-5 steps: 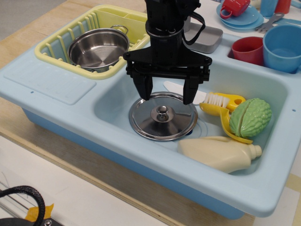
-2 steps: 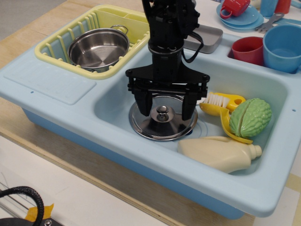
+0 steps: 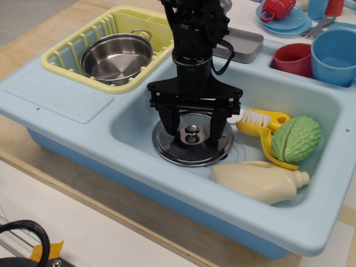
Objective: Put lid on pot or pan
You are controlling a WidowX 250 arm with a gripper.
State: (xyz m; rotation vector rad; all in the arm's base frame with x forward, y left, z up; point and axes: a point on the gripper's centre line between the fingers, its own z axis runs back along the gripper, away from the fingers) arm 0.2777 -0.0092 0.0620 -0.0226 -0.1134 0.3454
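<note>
The lid [image 3: 192, 149], a round shiny steel disc with a small knob at its centre, lies flat on the floor of the light blue sink [image 3: 300, 217]. My black gripper [image 3: 192, 132] is lowered straight over it, open, with one finger on each side of the knob and the fingertips close to the lid's surface. The pot [image 3: 116, 57], shiny steel, empty and uncovered, sits in the yellow dish rack [image 3: 67, 58] at the back left, apart from the gripper.
In the sink to the right lie a yellow brush [image 3: 261, 122], a green toy vegetable [image 3: 296, 139] and a cream bottle [image 3: 258, 181]. Behind are a grey tray [image 3: 240, 44], a red cup [image 3: 292, 58] and a blue cup [image 3: 335, 55].
The gripper has come down from above the lid until its fingers straddle the knob, and the fingers have closed in somewhat. The lid and pot have not moved.
</note>
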